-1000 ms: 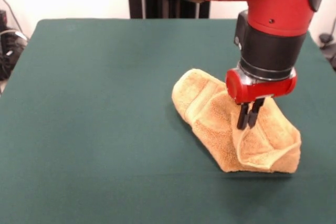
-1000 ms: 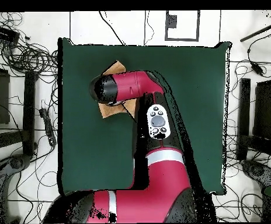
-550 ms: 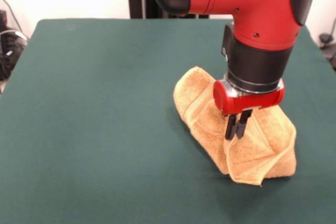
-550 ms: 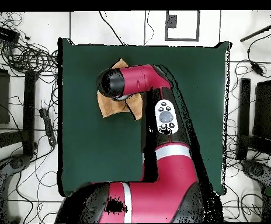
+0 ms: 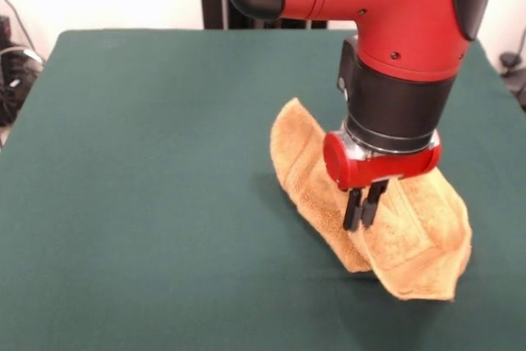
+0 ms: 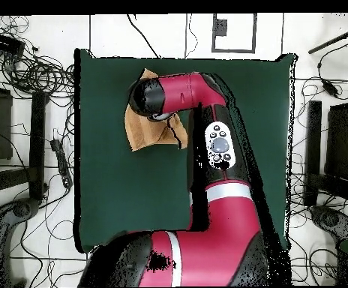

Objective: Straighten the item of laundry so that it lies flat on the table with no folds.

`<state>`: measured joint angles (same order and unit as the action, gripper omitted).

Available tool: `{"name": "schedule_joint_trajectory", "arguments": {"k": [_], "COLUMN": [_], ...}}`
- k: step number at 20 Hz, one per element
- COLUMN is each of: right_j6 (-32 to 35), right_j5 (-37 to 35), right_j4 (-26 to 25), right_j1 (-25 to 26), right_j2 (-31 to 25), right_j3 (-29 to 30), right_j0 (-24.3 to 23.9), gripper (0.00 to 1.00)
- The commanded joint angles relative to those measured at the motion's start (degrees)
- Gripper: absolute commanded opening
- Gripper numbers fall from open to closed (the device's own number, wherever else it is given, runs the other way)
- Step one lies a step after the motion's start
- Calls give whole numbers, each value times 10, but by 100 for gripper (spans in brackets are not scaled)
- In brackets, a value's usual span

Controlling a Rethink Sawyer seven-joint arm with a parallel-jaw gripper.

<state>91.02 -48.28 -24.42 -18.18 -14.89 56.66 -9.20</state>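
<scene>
**Claw pinches a fold near the towel's middle**

The claw (image 5: 362, 213) has its two black fingers nearly together, pinched on a raised fold of the towel (image 5: 415, 240). The towel lies bunched on the green tabletop (image 5: 148, 187), on the right half in the front view, its long axis running diagonally from the far-left corner, which stands up in a ridge, to the near-right corner, which lies flat. Most loose cloth sits to the claw's near-right; the ridge sits just behind it. In the overhead view the arm (image 6: 207, 97) covers much of the towel. Nothing else stands on the tabletop, so pulling the fold outward looks unobstructed.
</scene>
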Motion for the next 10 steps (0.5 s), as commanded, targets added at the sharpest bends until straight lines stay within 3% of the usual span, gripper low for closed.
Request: {"name": "schedule_joint_trajectory", "arguments": {"k": [1,10], "right_j6": [-238,-286], "right_j5": [-83,-120], "right_j4": [-34,-45], "right_j1": [19,46], "right_j2": [-79,-99], "right_j3": [-47,-103], "right_j0": [-2,-9], "gripper": [0,0]}}
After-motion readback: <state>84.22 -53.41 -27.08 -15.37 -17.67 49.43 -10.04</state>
